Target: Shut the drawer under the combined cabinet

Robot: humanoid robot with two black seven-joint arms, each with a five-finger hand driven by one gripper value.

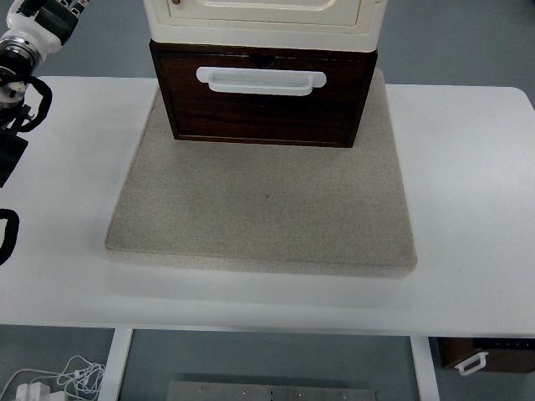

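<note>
A cream cabinet (pixel 263 21) stands at the back of the table on a dark wooden drawer unit (pixel 266 104). The drawer front has a white bar handle (pixel 260 79) and faces me. It stands a little forward of the cream cabinet above it, and I see no gap into the drawer. My left arm (pixel 25 42) shows at the top left edge, white and black with black cables, well to the left of the drawer and apart from it. Its hand is not clearly visible. The right arm is out of view.
The cabinet stands on a grey mat (pixel 259 209) that lies on a white table (pixel 468 184). Below the table's front edge are white cables (pixel 58 380) on the floor at the left and a small dark box with a white handle (pixel 485 355) at the right.
</note>
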